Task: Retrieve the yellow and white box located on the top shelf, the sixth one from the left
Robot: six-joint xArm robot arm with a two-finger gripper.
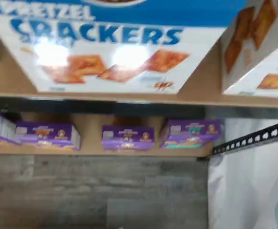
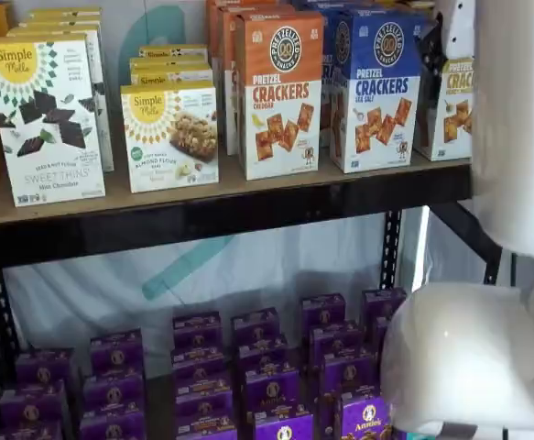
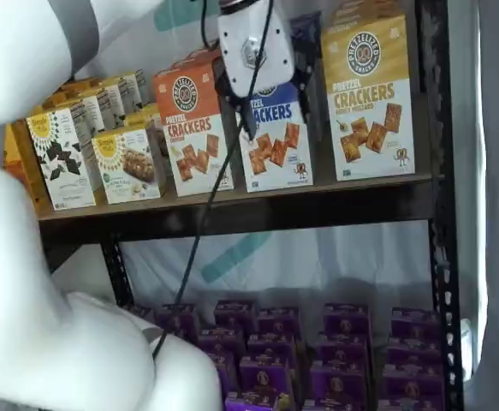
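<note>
Wrist view filled w/ blue-and-white Pretzel Crackers box (image 1: 110, 47), not the target: risk of grabbing the wrong box, since gripper (image 3: 251, 94) hangs in front of that blue one. Tall mustard-yellow-and-white cracker box (image 3: 369, 98) stands just right of it on long brown wooden top shelf (image 3: 232, 199), untouched. Sideways shift could also bump neighbours. Gripper fingers hard to make out vs. dark gap; prob. spread wide, holding nothing.

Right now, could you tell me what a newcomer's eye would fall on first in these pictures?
The white arm crowds both shelf views, its gripper hanging before the blue cracker box on the top shelf. At that shelf's right end stands the yellow and white box; purple boxes fill the level below.
</note>
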